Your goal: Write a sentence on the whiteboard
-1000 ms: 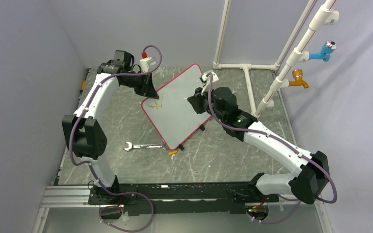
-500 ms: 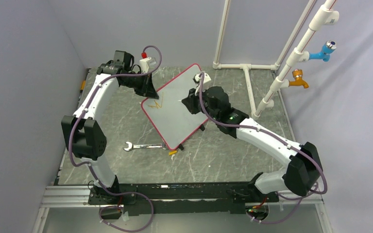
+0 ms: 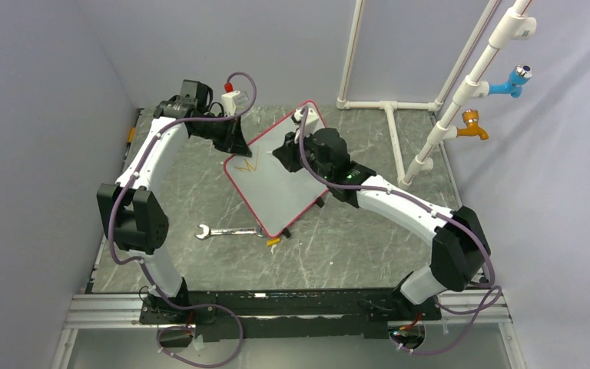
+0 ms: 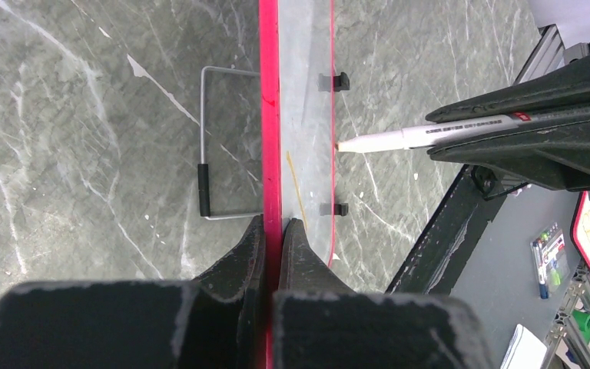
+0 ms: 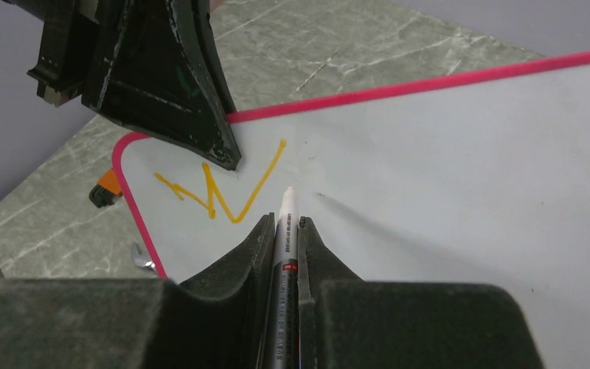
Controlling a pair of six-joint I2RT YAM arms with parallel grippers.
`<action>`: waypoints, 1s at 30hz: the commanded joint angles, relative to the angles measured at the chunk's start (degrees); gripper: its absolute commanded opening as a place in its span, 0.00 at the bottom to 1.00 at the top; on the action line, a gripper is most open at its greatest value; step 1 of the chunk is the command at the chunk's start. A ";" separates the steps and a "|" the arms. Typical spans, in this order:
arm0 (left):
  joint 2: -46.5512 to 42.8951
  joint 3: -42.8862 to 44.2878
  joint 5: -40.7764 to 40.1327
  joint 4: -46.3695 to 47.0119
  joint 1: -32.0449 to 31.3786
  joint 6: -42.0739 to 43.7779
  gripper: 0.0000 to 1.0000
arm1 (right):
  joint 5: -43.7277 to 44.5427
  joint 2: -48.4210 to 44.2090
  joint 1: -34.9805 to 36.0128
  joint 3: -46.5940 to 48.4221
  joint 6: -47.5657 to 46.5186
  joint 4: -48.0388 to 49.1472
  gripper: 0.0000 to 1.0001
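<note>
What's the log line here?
left gripper: shut on red-rimmed white whiteboard edge | right gripper: shut on white marker | tip near yellow scribble

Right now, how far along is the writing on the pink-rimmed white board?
Barely begun. Done: one yellow zigzag stroke. In hand: the left gripper clamps the edge of the pink-rimmed white board; the right gripper holds a white marker, tip beside that stroke. Left: nearly the whole sentence.

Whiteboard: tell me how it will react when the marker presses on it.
Probably stiff: the whiteboard edge runs straight. Likely light, being thin. It could pivot under the marker, held at one rim by the left claw.
</note>
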 commanded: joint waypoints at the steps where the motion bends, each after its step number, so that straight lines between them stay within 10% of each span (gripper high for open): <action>1: -0.81 -1.40 -7.79 0.87 -1.40 5.55 0.00 | -1.29 1.73 0.04 4.00 0.06 4.55 0.00; 30: -0.90 -1.44 -7.71 0.74 -1.93 5.60 0.00 | -2.19 5.85 1.20 3.36 1.78 4.70 0.00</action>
